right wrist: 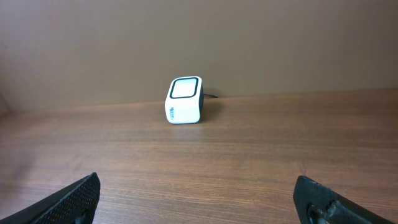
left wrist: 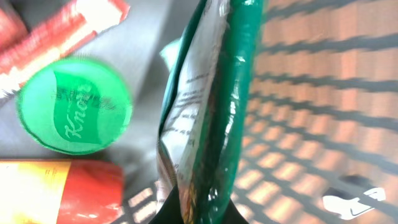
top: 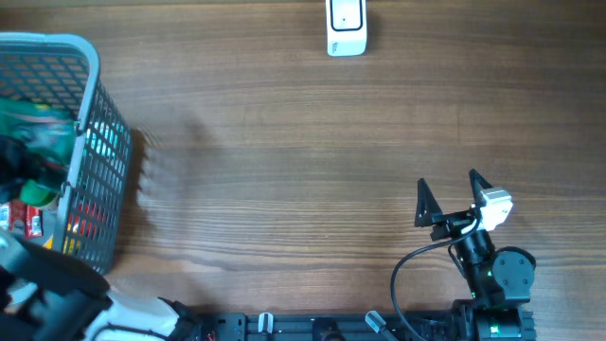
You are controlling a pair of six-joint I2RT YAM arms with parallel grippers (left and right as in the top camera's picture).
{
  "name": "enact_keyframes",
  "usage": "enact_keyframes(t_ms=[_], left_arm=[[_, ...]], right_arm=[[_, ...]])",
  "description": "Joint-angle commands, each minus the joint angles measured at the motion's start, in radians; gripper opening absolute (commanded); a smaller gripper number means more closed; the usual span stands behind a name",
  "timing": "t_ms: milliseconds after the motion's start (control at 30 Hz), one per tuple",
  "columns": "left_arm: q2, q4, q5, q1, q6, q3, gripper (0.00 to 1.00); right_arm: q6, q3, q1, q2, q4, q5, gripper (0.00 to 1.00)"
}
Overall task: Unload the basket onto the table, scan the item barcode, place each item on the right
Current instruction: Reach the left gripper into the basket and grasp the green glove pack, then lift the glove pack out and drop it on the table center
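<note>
The green foil pouch (left wrist: 211,112) is seen pinched in the left gripper (left wrist: 198,215) only wrist-side; the right gripper (top: 449,182) is spread wide.

green pouch (left wrist: 211,112) gripped, green lid (left wrist: 73,106) beside

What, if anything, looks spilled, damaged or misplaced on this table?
Nothing stands out. The grey plastic mesh basket stands upright at the left, the green foil pouch and other goods inside it, the white box-shaped scanner sits upright at the far edge, and nothing lies spilled on the wooden table.
</note>
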Motion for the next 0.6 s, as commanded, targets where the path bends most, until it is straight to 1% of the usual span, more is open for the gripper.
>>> enact_keyframes(t_ms=[0, 133, 200, 333, 433, 567], left_arm=[[-0.179, 0.021, 0.039, -0.004, -0.101, 0.086, 0.04], [-0.349, 0.047, 0.039, -0.004, -0.198, 0.086, 0.04], [-0.411, 0.057, 0.04, -0.004, -0.225, 0.086, 0.04], [-0.56, 0.036, 0.154, -0.018, -0.225, 0.086, 0.04], [-0.629, 0.015, 0.262, -0.09, -0.216, 0.086, 0.04], [-0.678, -0.045, 0.289, -0.308, -0.108, 0.086, 0.04]], right_arm=[[0.013, -0.001, 0.004, 0.003, 0.003, 0.01, 1.0], [0.013, -0.001, 0.004, 0.003, 0.003, 0.01, 1.0], [0.013, -0.001, 0.004, 0.003, 0.003, 0.01, 1.0], [0.013, -0.001, 0.004, 0.003, 0.003, 0.01, 1.0], [0.013, -0.001, 0.004, 0.003, 0.003, 0.01, 1.0], [0.013, -0.001, 0.004, 0.003, 0.003, 0.01, 1.0]])
